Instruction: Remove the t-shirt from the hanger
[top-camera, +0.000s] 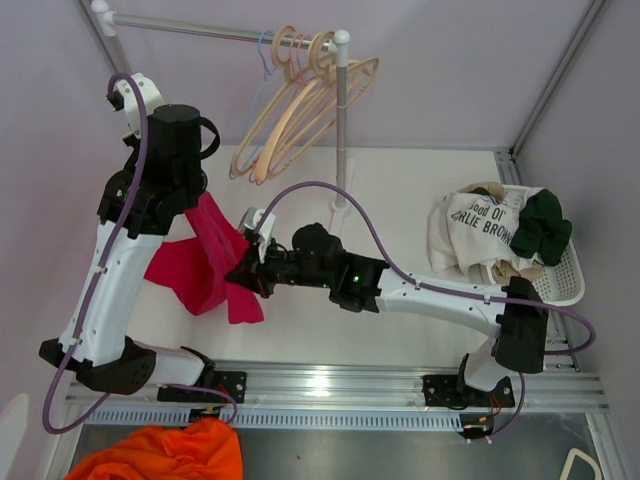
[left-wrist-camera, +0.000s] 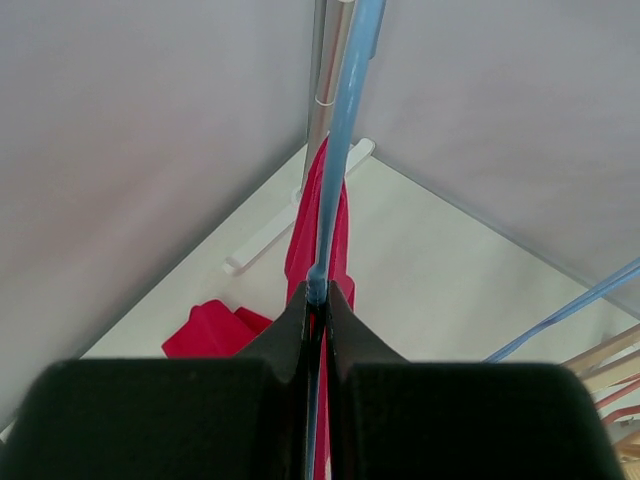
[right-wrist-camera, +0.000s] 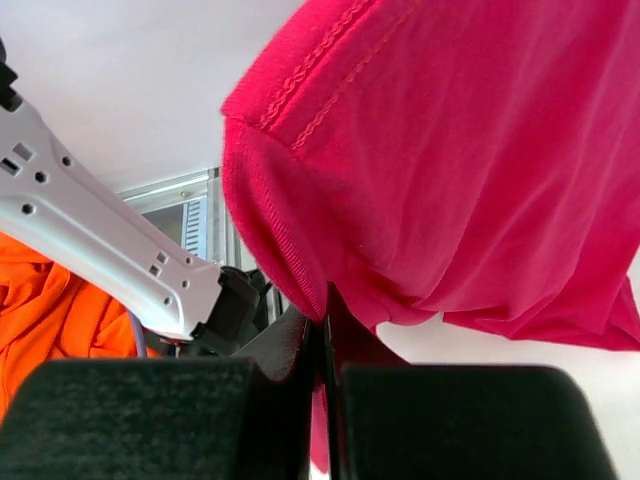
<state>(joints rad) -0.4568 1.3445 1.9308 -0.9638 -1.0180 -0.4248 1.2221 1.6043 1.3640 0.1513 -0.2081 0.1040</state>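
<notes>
left hand (left-wrist-camera: 317, 300): raised over the left of the counter (top-camera: 420, 190), fingers pressed together on the thin blue plastic hanger (left-wrist-camera: 340, 140); pinching a bar of it, can't tell which part.
right hand (right-wrist-camera: 325, 320): reached across to the left, low, fingers pinched on a fold of fabric near the stitched hem.
red knit t-shirt (top-camera: 205, 265): hangs below my left hand, lower part clear of the counter; looks partly on the hanger, but the fabric hides how much.
key relation: the hanger bar runs straight away from my left fingertips (left-wrist-camera: 300, 318), and the shirt (left-wrist-camera: 298, 250) drapes along and below that line. My right hand (top-camera: 245, 272) sits on the shirt's right edge, lower than the left one and on the side away from it.
nearer hand: the right is the only one on cloth (right-wrist-camera: 450, 150); the left touches only the hanger.
step, my read: mid-strip, hanger anchored, fabric gripped.
next move needs: pull with the right, down and rightward away from the left hand, so the fabric slides off along the bar rather than across it.
risk: neck opening snagging on a hanger arm; thin bar twisting in my left pinch.
clutter: wooden hangers on the rail (top-camera: 300, 100), well apart from the pull path.
</notes>
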